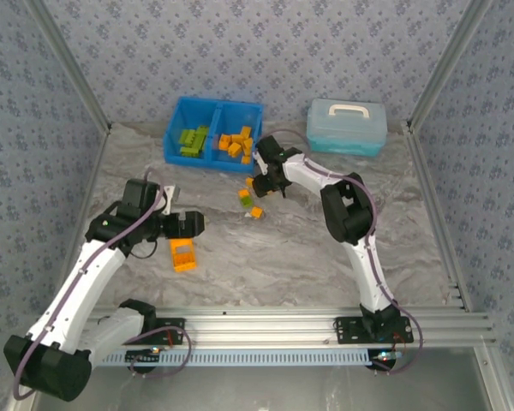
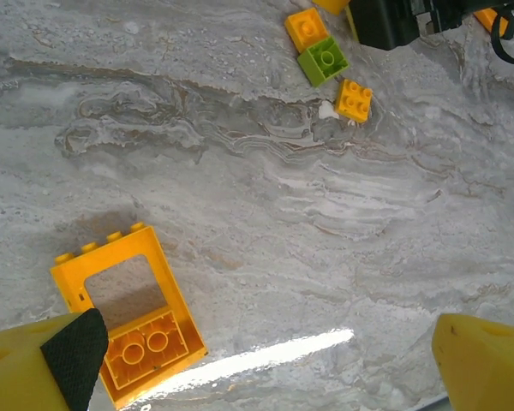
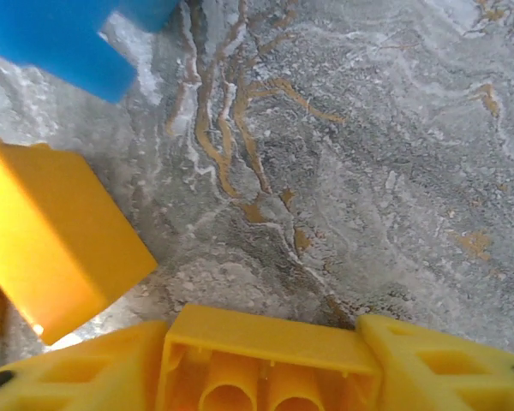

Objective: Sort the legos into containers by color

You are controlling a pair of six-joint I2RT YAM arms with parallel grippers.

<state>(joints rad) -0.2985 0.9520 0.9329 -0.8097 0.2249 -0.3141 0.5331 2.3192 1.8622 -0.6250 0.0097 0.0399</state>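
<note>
Clamping orange brick (image 3: 267, 342) in right gripper (image 3: 265, 377), left gripper (image 2: 261, 364) spread wide; risks clipping close blue bin (image 3: 60, 43) at eleven o'clock.

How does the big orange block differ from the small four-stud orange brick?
The big orange block is a frame with a window opening; the four-stud orange brick is solid and far smaller. The block lies by itself; the brick lies near a green brick. Both are orange, loose on the table.
</note>
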